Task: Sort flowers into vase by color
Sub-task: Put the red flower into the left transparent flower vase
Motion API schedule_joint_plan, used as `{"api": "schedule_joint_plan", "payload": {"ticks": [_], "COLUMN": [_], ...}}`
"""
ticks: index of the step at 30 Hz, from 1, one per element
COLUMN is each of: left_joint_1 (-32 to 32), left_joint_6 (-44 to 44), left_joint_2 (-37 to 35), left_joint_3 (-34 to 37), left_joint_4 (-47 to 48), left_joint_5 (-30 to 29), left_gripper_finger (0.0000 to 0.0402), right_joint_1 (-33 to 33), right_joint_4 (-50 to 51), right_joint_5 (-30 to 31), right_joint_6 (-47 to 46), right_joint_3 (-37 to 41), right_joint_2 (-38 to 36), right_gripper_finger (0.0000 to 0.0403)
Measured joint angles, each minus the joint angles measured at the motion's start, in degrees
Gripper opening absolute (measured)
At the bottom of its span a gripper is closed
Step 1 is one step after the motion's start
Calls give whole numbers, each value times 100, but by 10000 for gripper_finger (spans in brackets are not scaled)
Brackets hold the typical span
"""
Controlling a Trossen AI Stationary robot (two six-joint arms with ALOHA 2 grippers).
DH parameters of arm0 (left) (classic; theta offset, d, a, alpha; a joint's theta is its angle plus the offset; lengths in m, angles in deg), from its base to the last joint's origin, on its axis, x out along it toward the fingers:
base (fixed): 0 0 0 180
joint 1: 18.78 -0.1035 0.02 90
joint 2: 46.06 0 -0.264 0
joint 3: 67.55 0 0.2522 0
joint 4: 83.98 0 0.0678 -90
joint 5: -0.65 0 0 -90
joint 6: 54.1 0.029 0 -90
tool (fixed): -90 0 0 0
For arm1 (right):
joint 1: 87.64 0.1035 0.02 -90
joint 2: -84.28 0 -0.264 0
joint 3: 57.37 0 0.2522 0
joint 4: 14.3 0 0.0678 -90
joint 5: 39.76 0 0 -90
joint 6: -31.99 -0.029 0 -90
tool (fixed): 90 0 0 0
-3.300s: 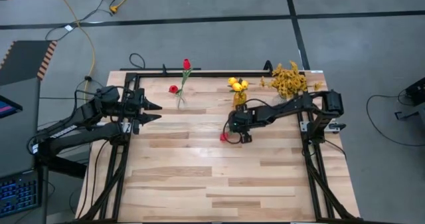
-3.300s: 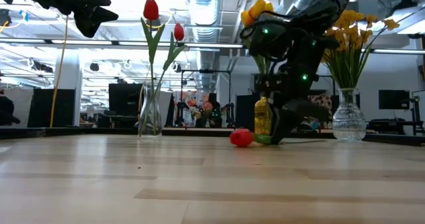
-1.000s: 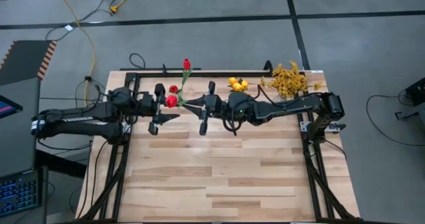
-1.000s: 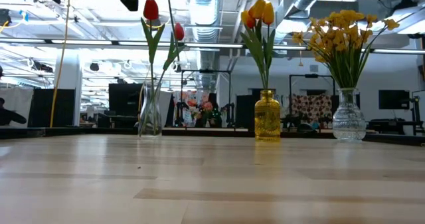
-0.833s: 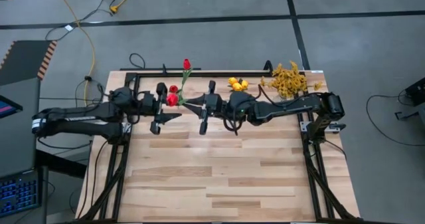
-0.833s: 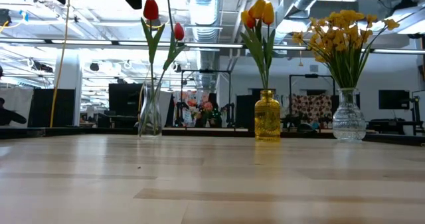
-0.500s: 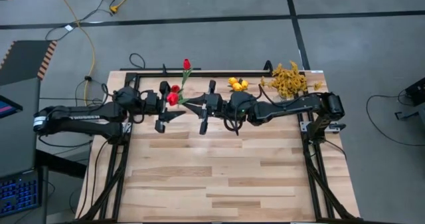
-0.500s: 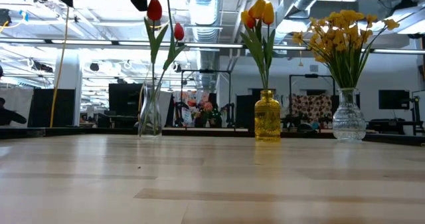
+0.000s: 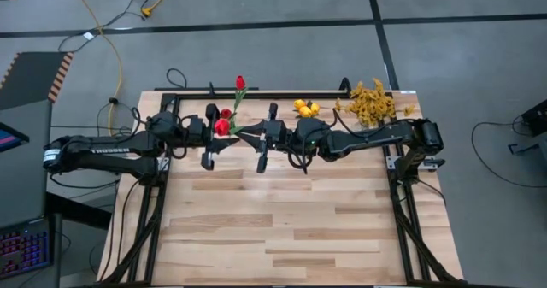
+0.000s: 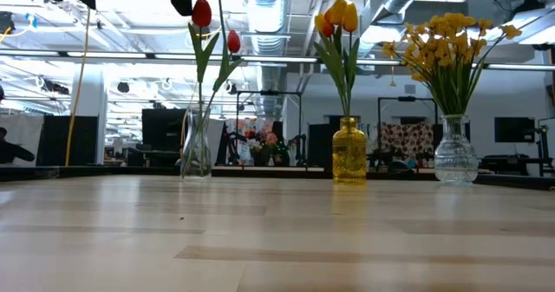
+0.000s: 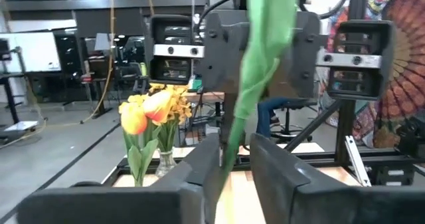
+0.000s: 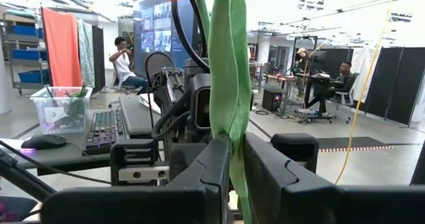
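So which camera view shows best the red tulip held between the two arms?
The high view: the red tulip bloom shows between both end effectors. Both wrist views show mainly its green stem and leaves; the low view hides it.

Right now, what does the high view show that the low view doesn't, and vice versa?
Only the high view: the left end effector and right end effector meeting over the table, a red tulip between them. Only the low view: the clear vase, the yellow vase and the cut-glass vase. Both: the standing red tulips, yellow-orange tulips and mustard sprays.
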Motion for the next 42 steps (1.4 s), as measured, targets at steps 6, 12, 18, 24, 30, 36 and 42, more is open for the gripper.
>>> {"api": "schedule_joint_plan", "payload": {"ticks": [6,12,18,24,30,36,42], "left_joint_1": [0,2,2,0,-2,-2,-4], "left_joint_6": [-39,-44,-48,-52,-50,150,276], "left_joint_2": [0,0,0,-107,-617,-1448,-2300], "left_joint_3": [0,0,0,4,4,4,4], "left_joint_4": [2,6,19,3,225,955,1505], "left_joint_5": [-106,-97,-99,-113,-101,-348,-812], "left_gripper_finger": [20,5,3,1,0,0,0], "right_joint_1": [0,0,0,2,7,11,54], "right_joint_4": [2,5,48,144,1326,2675,4102], "right_joint_5": [0,2,-19,-13,4,7,4], "right_joint_6": [0,20,242,245,242,-278,-273], "right_joint_3": [0,0,0,1,9,9,7], "right_joint_2": [0,0,-2,-3,-459,-1372,-2243], "right_gripper_finger": [72,72,93,165,233,237,226]}}
